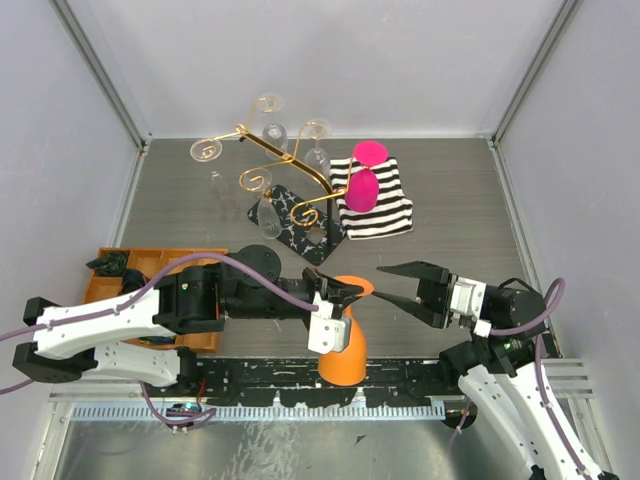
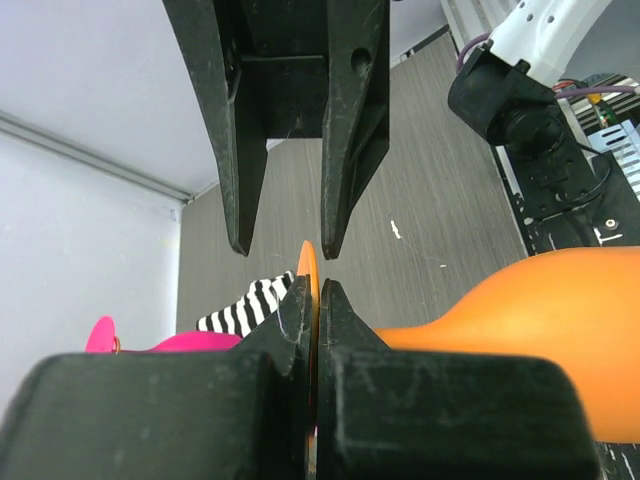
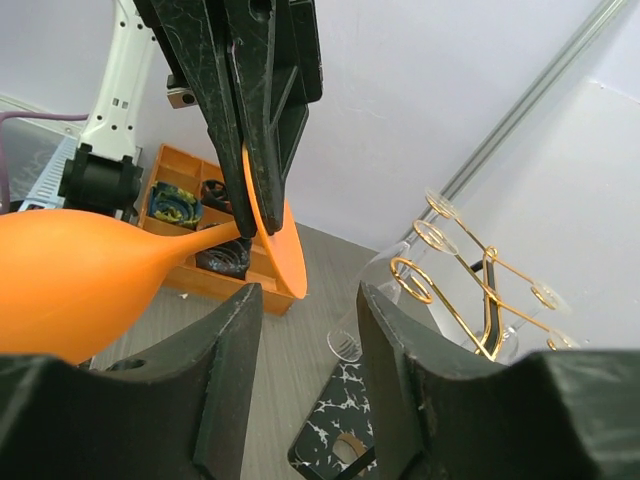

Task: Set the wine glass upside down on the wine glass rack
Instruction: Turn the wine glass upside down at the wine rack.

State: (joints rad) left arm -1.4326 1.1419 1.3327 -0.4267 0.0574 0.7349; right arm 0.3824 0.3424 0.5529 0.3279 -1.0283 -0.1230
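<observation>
The orange wine glass (image 1: pixel 342 355) hangs near the table's front edge with its bowl low and its foot disc (image 2: pixel 308 262) up. My left gripper (image 1: pixel 345 293) is shut on that foot disc, whose rim sits pinched between the fingertips (image 2: pixel 296 300). My right gripper (image 1: pixel 385 285) stands open just right of the foot, with nothing between its fingers. In the right wrist view the foot (image 3: pixel 283 250) lies a little ahead of the open right gripper (image 3: pixel 310 300). The wine glass rack (image 1: pixel 285 160), gold wire on a black marbled base (image 1: pixel 300 215), stands behind at centre and shows again as rack wire (image 3: pixel 480 290).
Clear glasses (image 1: pixel 268 215) hang upside down from the rack. A black-and-white striped cloth (image 1: pixel 385 205) right of it lies under one pink glass (image 1: pixel 363 190). An orange tray (image 1: pixel 130 275) of small items sits front left. Enclosure walls close in the sides and back.
</observation>
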